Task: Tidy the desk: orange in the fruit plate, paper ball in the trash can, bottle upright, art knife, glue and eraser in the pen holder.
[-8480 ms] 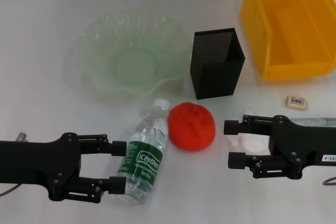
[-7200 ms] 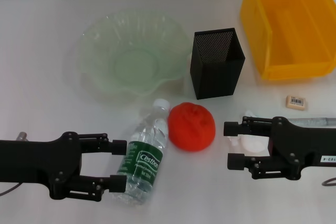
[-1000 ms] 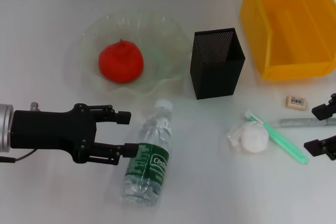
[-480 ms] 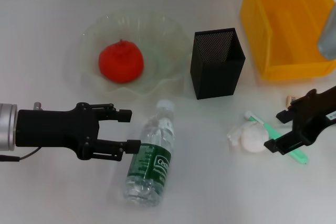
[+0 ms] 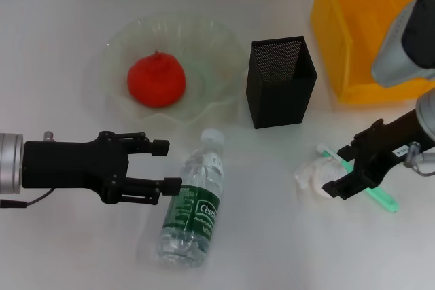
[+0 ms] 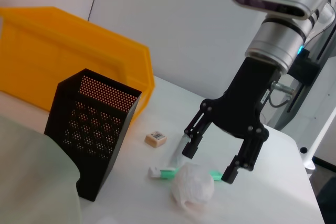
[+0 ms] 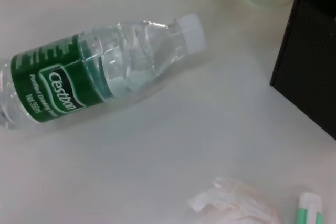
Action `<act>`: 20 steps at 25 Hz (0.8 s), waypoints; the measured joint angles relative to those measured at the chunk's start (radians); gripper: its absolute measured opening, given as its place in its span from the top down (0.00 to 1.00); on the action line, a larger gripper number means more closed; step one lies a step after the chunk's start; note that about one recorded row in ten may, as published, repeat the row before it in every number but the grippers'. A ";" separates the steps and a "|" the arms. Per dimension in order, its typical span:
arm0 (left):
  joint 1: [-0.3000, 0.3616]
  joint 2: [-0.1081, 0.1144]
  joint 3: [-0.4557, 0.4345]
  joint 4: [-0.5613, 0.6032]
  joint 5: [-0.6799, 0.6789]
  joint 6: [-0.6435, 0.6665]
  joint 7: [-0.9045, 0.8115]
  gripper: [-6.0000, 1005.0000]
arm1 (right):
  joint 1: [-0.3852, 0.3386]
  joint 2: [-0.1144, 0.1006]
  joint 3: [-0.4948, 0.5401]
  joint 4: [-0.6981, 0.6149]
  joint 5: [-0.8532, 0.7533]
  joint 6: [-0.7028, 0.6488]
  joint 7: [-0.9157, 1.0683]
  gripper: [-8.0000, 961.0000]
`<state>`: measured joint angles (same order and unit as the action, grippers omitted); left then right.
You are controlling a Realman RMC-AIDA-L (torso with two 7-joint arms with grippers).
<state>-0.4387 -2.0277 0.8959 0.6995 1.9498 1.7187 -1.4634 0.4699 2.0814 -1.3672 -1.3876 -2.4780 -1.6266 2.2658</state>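
The pen holder stands upright in the middle of the desk, and I place everything from it. To its left, right up to its wall, lies the fruit plate, with the orange resting inside, a little left of the plate centre. To the right and behind the holder is the trash can; a narrow strip of bare desk separates their edges.

In front of the holder and a little left, the bottle lies on its side, its white cap pointing toward the holder and the plate's near rim, but touching neither. The left gripper is left of the bottle's neck, low over the desk, fingers apart; the lower fingertip is just beside the bottle's shoulder and the upper one is free. There is bare desk between the cap and the holder.

In front of the holder and to the right, the right gripper hangs with its fingers spread over the paper ball. The glue lies just beside the ball, its white tip toward the holder. In the left wrist view the eraser lies between the holder and the right gripper, apart from both.
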 joint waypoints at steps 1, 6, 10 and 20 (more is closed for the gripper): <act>0.000 0.000 -0.001 0.000 0.000 -0.001 0.000 0.17 | 0.004 0.000 -0.008 0.015 0.000 0.012 0.000 0.21; -0.001 -0.002 0.000 0.000 0.000 -0.007 0.000 0.17 | 0.029 0.002 -0.034 0.079 -0.002 0.063 -0.002 0.21; -0.007 -0.003 0.001 -0.014 0.000 -0.017 -0.005 0.17 | 0.045 0.002 -0.036 0.106 -0.002 0.077 -0.002 0.22; -0.016 -0.005 -0.006 -0.028 0.000 -0.042 -0.008 0.18 | 0.057 0.001 -0.027 0.129 0.002 0.082 -0.002 0.32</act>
<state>-0.4547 -2.0325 0.8898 0.6714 1.9497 1.6764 -1.4713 0.5273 2.0828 -1.3946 -1.2588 -2.4760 -1.5446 2.2640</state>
